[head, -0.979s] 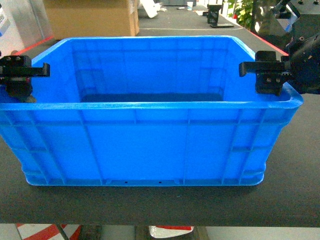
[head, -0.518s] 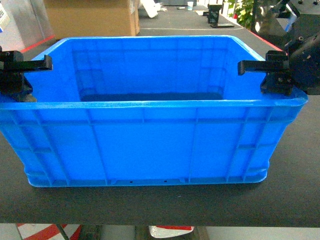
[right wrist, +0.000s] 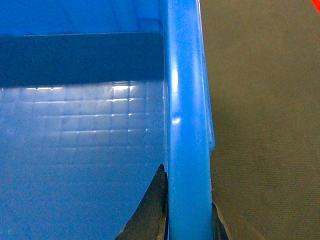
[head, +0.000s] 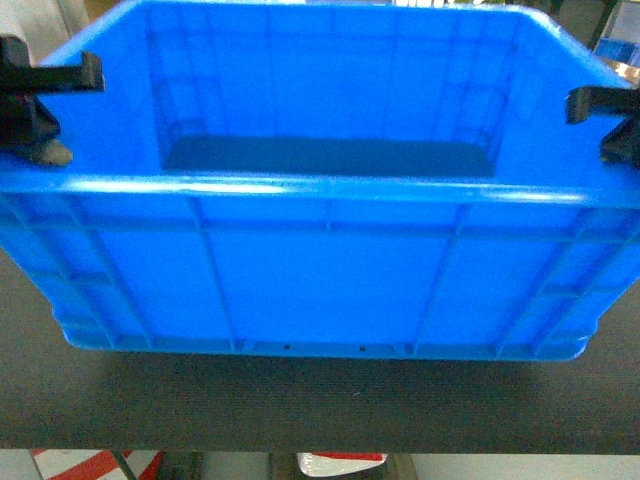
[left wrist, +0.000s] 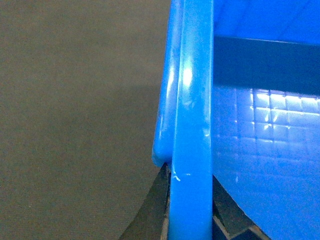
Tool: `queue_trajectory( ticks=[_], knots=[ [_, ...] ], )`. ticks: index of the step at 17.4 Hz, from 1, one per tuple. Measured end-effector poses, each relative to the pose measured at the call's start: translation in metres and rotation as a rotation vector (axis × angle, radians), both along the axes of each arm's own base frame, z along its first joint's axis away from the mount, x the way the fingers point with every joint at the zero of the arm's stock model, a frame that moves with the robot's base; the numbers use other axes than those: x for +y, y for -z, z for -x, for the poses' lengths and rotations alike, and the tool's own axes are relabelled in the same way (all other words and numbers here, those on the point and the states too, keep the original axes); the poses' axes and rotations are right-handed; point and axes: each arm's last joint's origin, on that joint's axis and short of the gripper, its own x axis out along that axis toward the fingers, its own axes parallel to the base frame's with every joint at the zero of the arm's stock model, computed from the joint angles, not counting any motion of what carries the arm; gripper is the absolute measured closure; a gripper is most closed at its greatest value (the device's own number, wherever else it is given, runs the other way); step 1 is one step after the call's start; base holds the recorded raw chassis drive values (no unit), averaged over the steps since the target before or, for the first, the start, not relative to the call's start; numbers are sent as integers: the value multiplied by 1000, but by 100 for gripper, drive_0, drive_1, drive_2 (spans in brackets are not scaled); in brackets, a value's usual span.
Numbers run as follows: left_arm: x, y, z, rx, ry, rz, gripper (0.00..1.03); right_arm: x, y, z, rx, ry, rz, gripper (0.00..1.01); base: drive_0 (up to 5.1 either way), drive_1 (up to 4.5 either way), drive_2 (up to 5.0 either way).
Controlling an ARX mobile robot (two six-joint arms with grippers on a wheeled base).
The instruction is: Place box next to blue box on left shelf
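The box (head: 320,270), a large bright-blue open-top crate with ribbed walls, fills the head view above the dark table. My left gripper (head: 45,110) is shut on its left rim, and my right gripper (head: 605,125) is shut on its right rim. In the left wrist view the rim (left wrist: 192,100) runs between the black fingers of the left gripper (left wrist: 190,210). The right wrist view shows the right gripper (right wrist: 189,210) pinching the rim (right wrist: 185,100) in the same way, beside the grid-textured floor (right wrist: 80,130). The other blue box and the left shelf are out of view.
The dark textured table (head: 300,405) lies under and in front of the crate, and its front edge runs along the bottom of the head view. Red and white shapes (head: 95,465) show on the ground below that edge.
The crate now looms larger and higher in the head view, hiding the cardboard box and clutter behind it. Both grippers, still clamped on its rims, have moved outward towards the view's edges.
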Motion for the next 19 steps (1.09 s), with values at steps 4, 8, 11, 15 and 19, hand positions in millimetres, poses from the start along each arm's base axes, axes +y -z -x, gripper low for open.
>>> queue_trajectory(
  ticks=[4,8,11,15,19],
  knots=[
    [-8,-8,68,-66,-15,-22,94,-15,-5,66,-63,15,-8,91,0,0,0],
    [-11,-13,108,-133,-8,-9,94,-20,-16,107,-141,23,7,91,0,0,0],
    [-10,-23,124,-219,-14,14,94,-20,-32,122,-240,20,23,91,0,0,0],
    [-11,-17,122,-181,-12,3,94,-19,-26,121,-204,20,36,91,0,0,0],
    [-11,-19,123,-193,-14,8,94,-19,-27,121,-218,20,33,91,-74,-74,-74]
  ],
)
